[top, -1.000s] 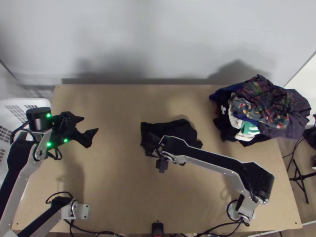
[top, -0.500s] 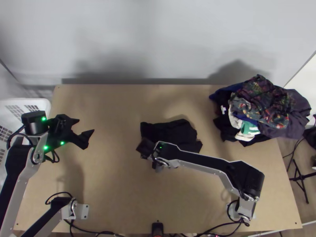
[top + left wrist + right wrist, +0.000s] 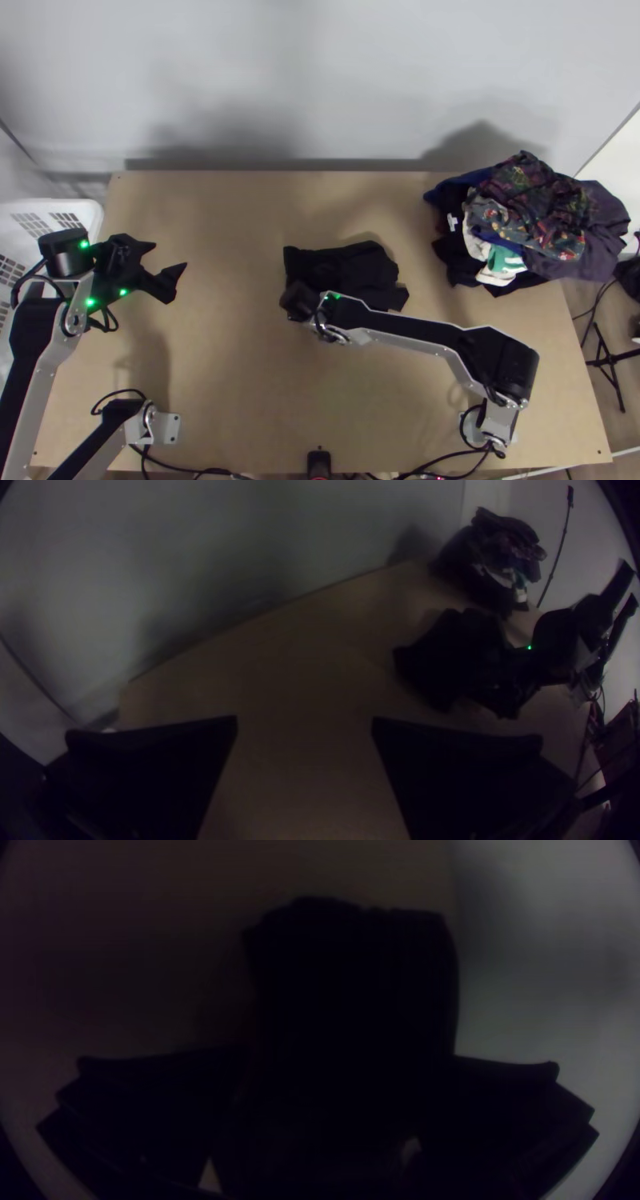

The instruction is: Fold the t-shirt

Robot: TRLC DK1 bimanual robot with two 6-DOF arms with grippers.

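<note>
Light wooden table [image 3: 240, 384], 2 lots of cloth on it
From here I can see a black t-shirt [image 3: 352, 268] lying compactly near the middle, and a jumbled clothes pile [image 3: 528, 216], patterned cloth on top, heaped at the far right corner.

Silver-grey links [image 3: 46, 364], black joints [image 3: 512, 364] (green lights, too).

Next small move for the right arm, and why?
I'd probably close the right gripper gently on the black cloth t-shirt: its fingers look apart with dark fabric between them, and the top view shows its wrist over the shirt's near-left corner.
</note>
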